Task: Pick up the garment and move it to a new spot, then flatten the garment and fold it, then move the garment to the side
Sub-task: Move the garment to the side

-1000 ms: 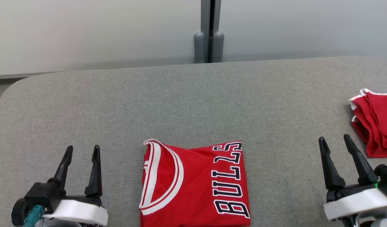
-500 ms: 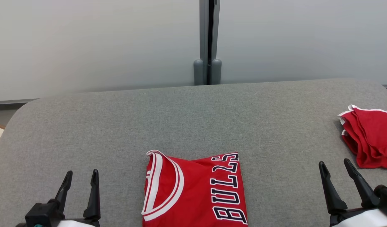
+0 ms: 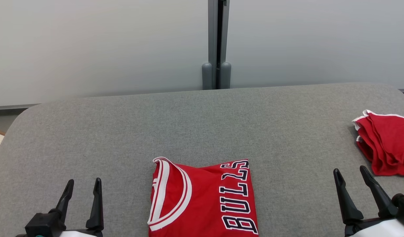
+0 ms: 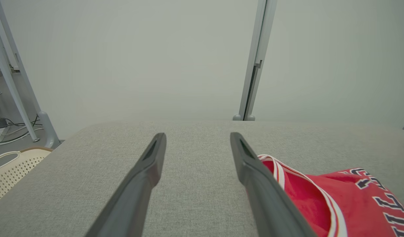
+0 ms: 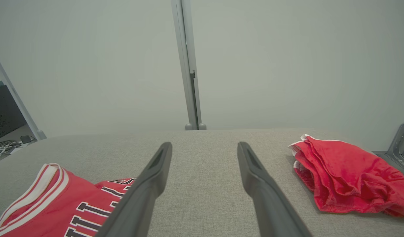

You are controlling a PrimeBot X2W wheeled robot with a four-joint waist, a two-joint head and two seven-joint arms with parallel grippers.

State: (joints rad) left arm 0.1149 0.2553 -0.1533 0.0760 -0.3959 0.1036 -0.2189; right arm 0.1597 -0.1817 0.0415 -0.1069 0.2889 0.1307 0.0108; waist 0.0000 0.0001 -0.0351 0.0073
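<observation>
Head view: the folded Bulls jersey (image 3: 202, 200) is lying between the left gripper (image 3: 84, 181) and the right gripper (image 3: 349, 169), both gaping wide and holding nothing. Left wrist view: it is lying just beside that gripper. Right wrist view: likewise. Folding seems done; moving it aside is probably remaining, needing all layers pinched.

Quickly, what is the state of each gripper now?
Left gripper: open, holding nothing.
Right gripper: open, holding nothing.

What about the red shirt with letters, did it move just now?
No. The shirt lies the same way from the red pile and the table edge; the whole head view shifted, so the camera moved.
</observation>
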